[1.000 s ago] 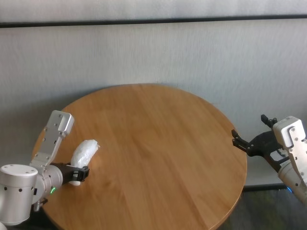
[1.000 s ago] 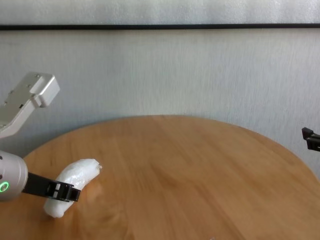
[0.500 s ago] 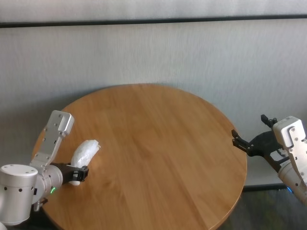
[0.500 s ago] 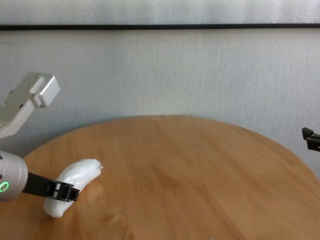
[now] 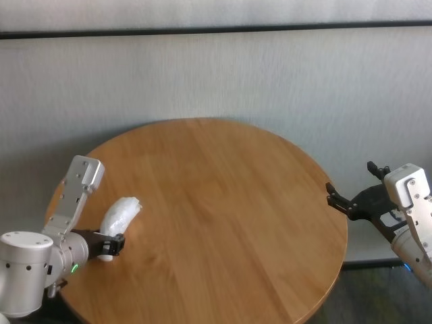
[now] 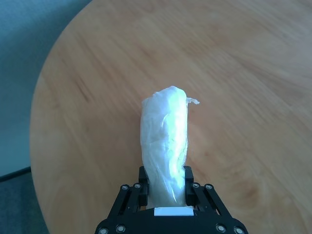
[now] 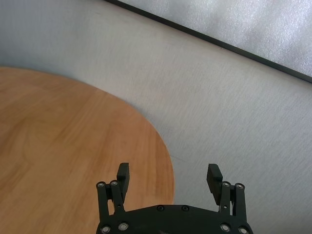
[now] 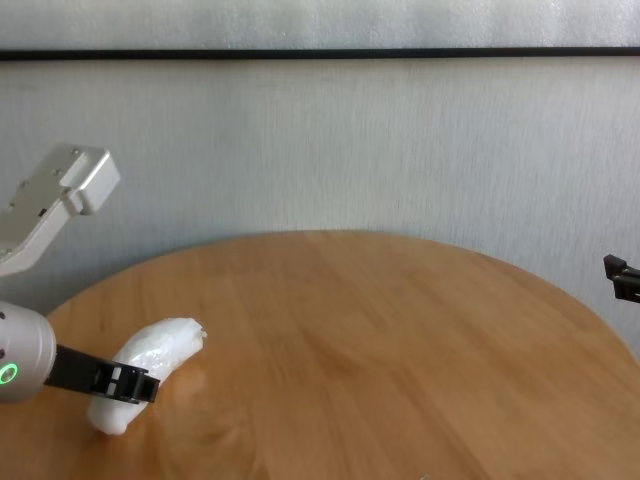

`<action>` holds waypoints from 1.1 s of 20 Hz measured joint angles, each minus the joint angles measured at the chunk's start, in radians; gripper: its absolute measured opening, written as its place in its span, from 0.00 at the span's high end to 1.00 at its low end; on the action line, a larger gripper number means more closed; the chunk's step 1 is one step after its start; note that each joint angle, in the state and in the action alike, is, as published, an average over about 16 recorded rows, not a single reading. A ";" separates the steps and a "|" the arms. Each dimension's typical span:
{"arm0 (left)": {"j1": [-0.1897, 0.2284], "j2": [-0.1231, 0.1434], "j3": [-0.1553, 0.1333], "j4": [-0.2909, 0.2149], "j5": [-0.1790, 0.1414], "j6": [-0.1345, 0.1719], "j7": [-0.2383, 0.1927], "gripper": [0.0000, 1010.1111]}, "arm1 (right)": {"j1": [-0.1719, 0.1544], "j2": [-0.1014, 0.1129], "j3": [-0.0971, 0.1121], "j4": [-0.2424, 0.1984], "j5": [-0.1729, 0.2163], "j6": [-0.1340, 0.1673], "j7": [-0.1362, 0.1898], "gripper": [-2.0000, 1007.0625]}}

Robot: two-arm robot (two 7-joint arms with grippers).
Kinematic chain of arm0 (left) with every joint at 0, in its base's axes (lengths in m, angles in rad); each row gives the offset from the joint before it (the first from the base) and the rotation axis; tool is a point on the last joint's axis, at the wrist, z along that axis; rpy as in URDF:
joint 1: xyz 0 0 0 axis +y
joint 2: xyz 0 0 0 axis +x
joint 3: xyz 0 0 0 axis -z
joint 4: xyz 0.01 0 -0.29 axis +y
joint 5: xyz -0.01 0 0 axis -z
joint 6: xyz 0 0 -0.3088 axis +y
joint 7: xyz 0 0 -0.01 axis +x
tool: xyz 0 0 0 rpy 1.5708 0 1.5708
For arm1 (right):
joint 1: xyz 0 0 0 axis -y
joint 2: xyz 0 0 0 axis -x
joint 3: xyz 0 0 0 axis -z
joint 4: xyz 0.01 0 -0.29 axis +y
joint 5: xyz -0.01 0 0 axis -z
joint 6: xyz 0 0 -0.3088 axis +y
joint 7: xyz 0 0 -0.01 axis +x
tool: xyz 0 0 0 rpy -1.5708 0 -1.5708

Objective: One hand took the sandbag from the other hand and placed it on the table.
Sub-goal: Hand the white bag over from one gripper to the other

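The white lumpy sandbag (image 5: 123, 213) is at the left side of the round wooden table (image 5: 229, 202). My left gripper (image 5: 111, 244), on the wrist with the green ring, is shut on the bag's near end. The bag points away from it, tilted upward, low over the wood. The left wrist view shows the bag (image 6: 165, 141) between the fingers (image 6: 142, 187). The chest view shows it (image 8: 152, 360) too. My right gripper (image 5: 349, 179), on the blue-lit wrist, is open and empty beyond the table's right edge. In the right wrist view (image 7: 168, 170) its jaws stand wide apart.
A pale wall with a dark horizontal strip (image 5: 216, 30) stands behind the table. Bare wood (image 8: 400, 360) spans the space between the two grippers. The table's right rim (image 7: 163, 146) lies just ahead of the right gripper.
My left gripper with the sandbag has shifted very slightly up. The right arm has not moved.
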State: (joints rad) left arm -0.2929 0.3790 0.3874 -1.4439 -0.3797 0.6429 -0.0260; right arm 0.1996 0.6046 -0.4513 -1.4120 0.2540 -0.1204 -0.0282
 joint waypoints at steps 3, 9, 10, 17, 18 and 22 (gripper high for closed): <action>0.003 0.008 0.008 -0.013 0.013 -0.040 -0.020 0.58 | 0.000 0.000 0.000 0.000 0.000 0.000 0.000 0.01; 0.002 0.023 0.028 -0.046 0.043 -0.167 -0.097 0.58 | 0.000 0.000 0.000 0.000 0.000 0.000 0.000 0.01; 0.000 0.025 0.033 -0.051 0.047 -0.193 -0.114 0.58 | 0.000 0.000 0.000 0.000 0.000 0.000 0.000 0.01; -0.021 0.036 0.065 -0.064 0.061 -0.369 -0.263 0.58 | 0.000 0.000 0.000 0.000 0.000 0.000 0.000 0.01; -0.025 0.036 0.067 -0.063 0.057 -0.387 -0.285 0.58 | 0.000 0.000 0.000 0.000 0.000 0.000 0.000 0.01; -0.036 0.034 0.072 -0.054 0.033 -0.447 -0.361 0.58 | 0.000 0.000 0.000 0.000 0.000 0.000 0.000 0.01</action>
State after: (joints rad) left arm -0.3287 0.4126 0.4595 -1.4974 -0.3462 0.1963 -0.3867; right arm 0.1996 0.6046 -0.4514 -1.4120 0.2540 -0.1205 -0.0283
